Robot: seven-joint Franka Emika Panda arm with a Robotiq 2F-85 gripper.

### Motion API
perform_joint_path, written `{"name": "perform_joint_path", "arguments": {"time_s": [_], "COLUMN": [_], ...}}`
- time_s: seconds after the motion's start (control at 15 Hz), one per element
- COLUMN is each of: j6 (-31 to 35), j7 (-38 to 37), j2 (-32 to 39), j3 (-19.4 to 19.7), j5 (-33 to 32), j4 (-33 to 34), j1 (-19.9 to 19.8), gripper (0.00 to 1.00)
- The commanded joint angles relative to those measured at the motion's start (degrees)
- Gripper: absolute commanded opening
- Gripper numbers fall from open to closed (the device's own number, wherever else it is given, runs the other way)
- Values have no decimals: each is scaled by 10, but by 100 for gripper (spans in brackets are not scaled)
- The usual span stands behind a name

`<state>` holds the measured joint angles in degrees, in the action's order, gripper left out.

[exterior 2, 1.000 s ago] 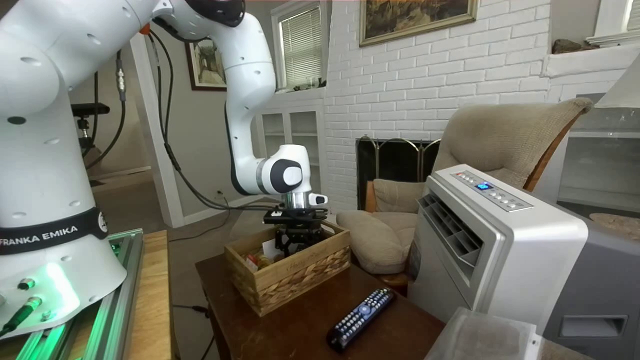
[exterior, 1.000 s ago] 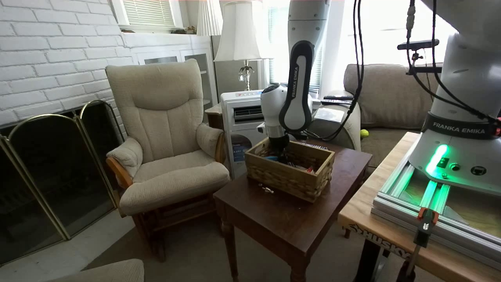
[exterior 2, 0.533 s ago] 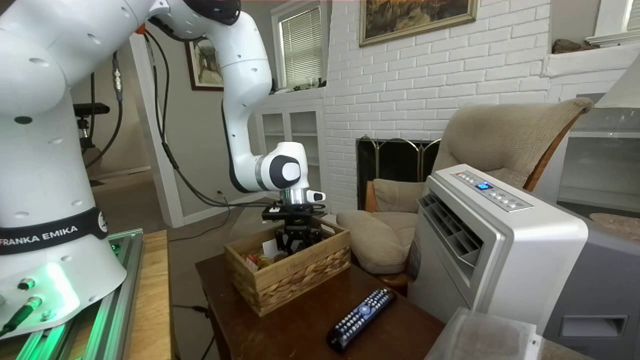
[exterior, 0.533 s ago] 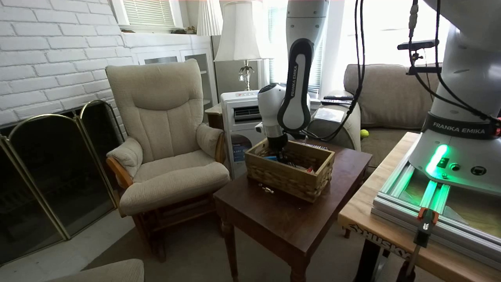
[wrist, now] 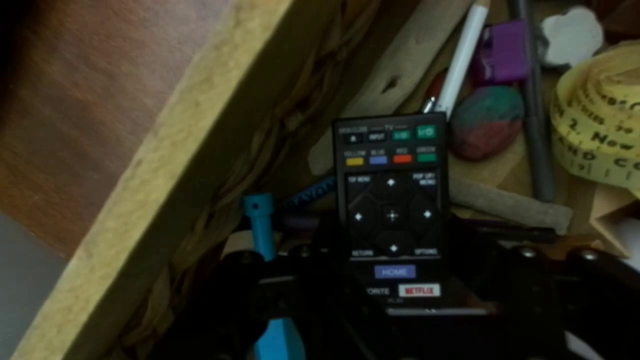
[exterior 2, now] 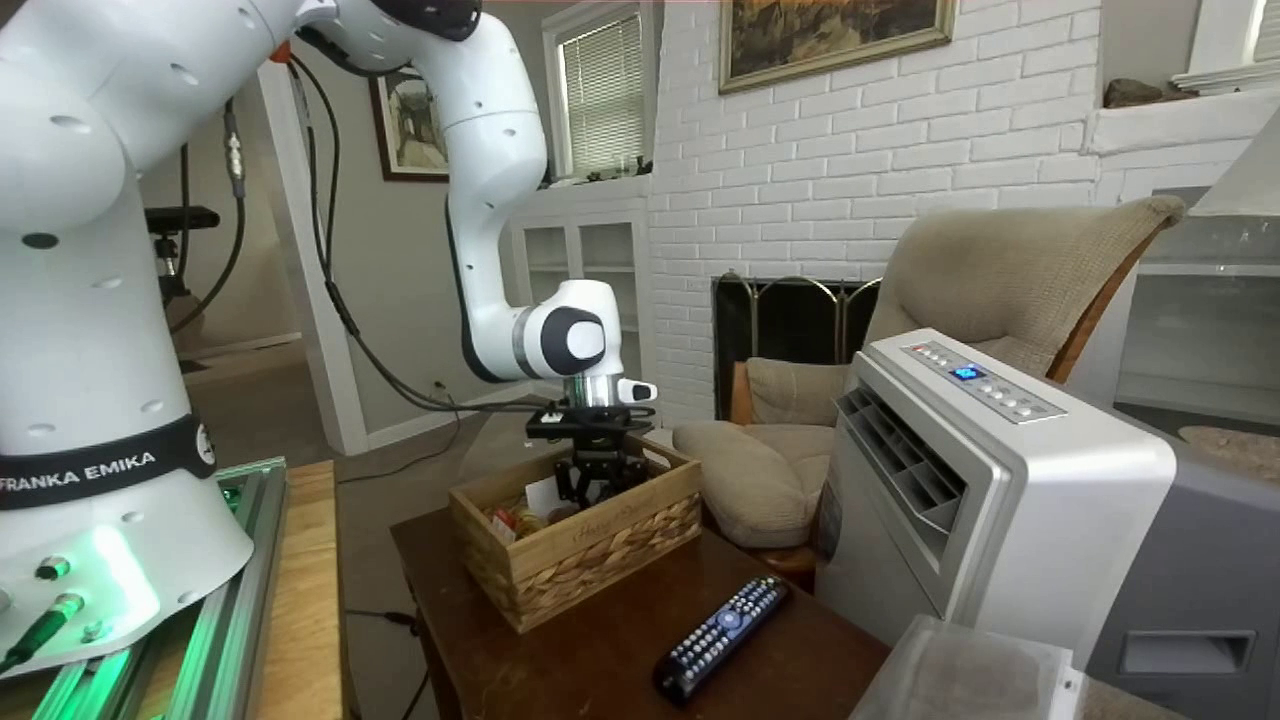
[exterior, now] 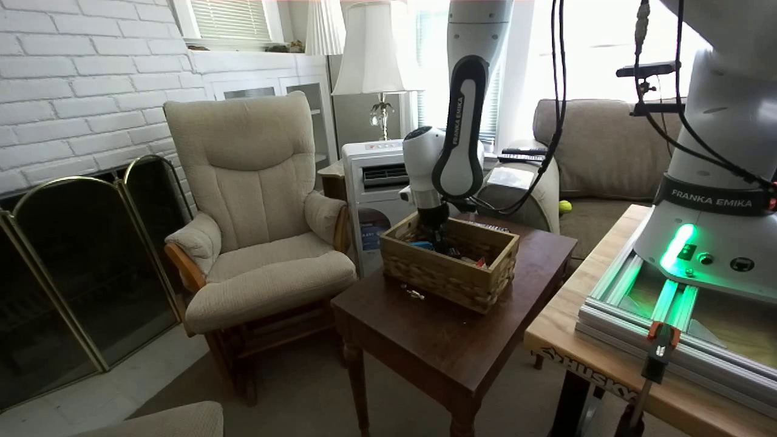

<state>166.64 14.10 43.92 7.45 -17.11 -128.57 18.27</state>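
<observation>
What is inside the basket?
You can make out a remote held by the gripper, a measuring tape, a purple block and a white stick. Whatever lies under remote and gripper is covered.

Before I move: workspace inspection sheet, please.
Surface: dark brown wooden table, bearing a rectangular woven basket.
Job's things: slim black remote with coloured buttons, in the basket.
Clutter: coiled yellow printed tape and blue rod-like piece in the basket; long black keypad remote on the table.
Grippers: one black pincer, closed on the slim remote's side edges.
Cables: black cables looping along the white robot arm; snags, nothing seen.
Surroundings: beige fabric armchair and boxy silver-white appliance near the table.
</observation>
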Motion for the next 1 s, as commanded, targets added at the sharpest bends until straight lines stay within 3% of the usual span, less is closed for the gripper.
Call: {"name": "perform_joint_path", "arguments": {"time_s": [0.0, 0.33, 0.93], "j6": [12, 9, 37], "j7": [4, 10, 16], "j2": [-53, -88, -175], "j3": [-8, -22, -25], "j5": [-28, -36, -53], "j4": [-50, -77, -162], "j1": [-32, -52, -54], "gripper": [27, 27, 27]}}
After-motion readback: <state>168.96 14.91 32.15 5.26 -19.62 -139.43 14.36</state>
